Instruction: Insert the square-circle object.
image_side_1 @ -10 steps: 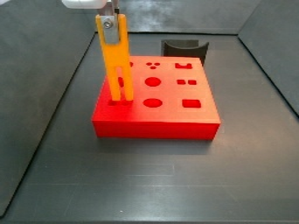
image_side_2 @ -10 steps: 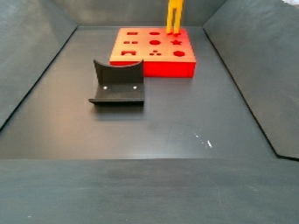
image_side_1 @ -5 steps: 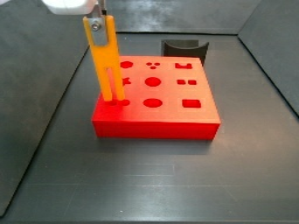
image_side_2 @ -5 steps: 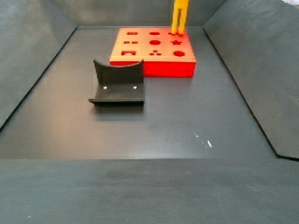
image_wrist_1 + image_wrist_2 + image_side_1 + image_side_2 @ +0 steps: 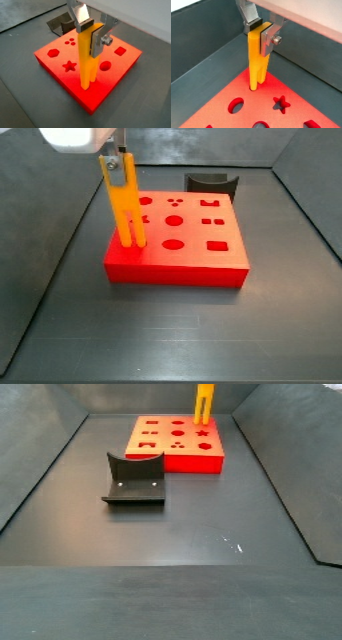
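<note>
So the gripper [image 5: 91, 31] is sitting above one corner of the red block [image 5: 107, 82], clamped on the top end of the square-circle object [image 5: 87, 60] — you can see the flat silver fingers [image 5: 268, 38] pressed against both sides of the orange-yellow bar in both wrist views. No gap between plates and bar, so it's a firm pinch on that piece.

The bar hangs upright, maybe a hair tilted in a side view [image 5: 124, 208], with its forked lower end right at the block's top face near the corner. In a wrist view the two prongs [image 5: 256, 80] seem to meet the red surface, but I honestly can't tell whether the tips are inside a hole or just resting on top. In a side view only the lower stretch of the bar [image 5: 203, 402] shows at the far corner of the block [image 5: 181, 454], and the gripper itself is cut off there.

The block's top has a bunch of shaped cutouts — a star [image 5: 69, 65], a round hole [image 5: 105, 65], a hexagon [image 5: 53, 52], a square-ish one [image 5: 120, 50], plus more in the rows seen from the side [image 5: 175, 222].

The fixture [image 5: 135, 480], that dark L-shaped bracket, stands on the grey floor [image 5: 187, 554] close to the block. It also shows behind the block in a side view [image 5: 211, 183].
</note>
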Available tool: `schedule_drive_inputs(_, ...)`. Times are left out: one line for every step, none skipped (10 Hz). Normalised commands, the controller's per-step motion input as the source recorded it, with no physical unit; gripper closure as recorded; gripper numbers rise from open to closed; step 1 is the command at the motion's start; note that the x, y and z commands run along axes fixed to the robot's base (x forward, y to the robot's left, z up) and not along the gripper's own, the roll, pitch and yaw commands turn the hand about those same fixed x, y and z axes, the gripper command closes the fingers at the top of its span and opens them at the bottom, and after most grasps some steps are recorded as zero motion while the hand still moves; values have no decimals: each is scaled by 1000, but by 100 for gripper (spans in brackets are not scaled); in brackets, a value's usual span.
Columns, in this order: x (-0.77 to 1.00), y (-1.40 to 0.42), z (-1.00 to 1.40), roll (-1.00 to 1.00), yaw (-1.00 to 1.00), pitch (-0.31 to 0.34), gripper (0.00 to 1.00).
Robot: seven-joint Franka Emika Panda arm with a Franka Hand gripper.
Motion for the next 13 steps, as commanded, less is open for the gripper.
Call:
schedule_drive_inputs(-66, 0, -146, -80, -3, -86, 100)
schedule_drive_inputs(0, -80, -137, -64, 0, -63, 100)
schedule_drive_inputs(114, -191, -234, -87, 17, -67, 100)
schedule_drive_inputs(186, -349, -329, -134, 86, -66, 100)
schedule_drive_inputs(126, -249, -446, -137, 0, -107, 100)
schedule_drive_inputs(129, -114, -451, -111, 0, -116, 100)
schedule_drive_inputs(0, 0, -294, 0, 0, -26, 100)
schedule_drive_inputs(0, 89, -451, 23, -51, -20, 100)
schedule_drive_inputs(0, 291, -531, 81, -100, 0, 100)
schedule_drive_inputs(11, 286, -443, 134, -91, 6, 100)
schedule_drive_inputs(0, 14, -346, 239, -11, 0, 100)
schedule_drive_inputs(-63, -69, -437, 266, 0, 10, 100)
schedule_drive_inputs(-180, 0, -754, 166, -111, 6, 100)
